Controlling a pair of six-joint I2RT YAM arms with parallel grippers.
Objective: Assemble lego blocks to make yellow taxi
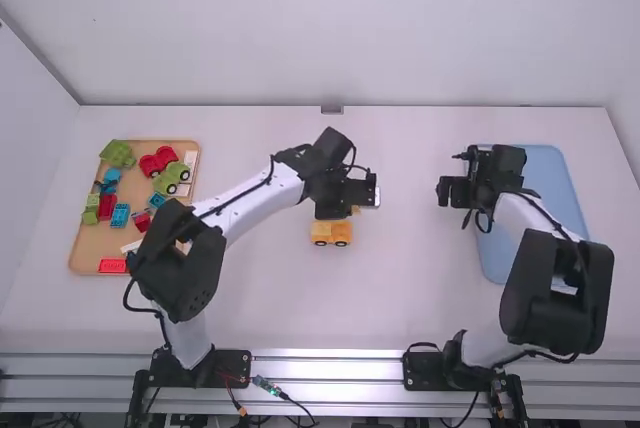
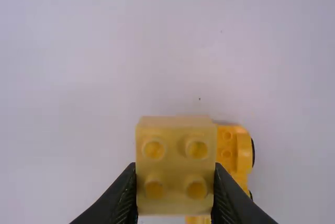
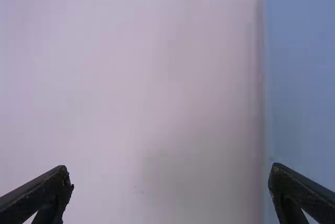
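Yellow is the block which my left pincer holds clamped; near, below it, stands the car.

One brown tray at nine o'clock, holding three blue blocks and red and green pieces too crowded to count; one blue tray at three; centrally, one yellow car, one yellow block.
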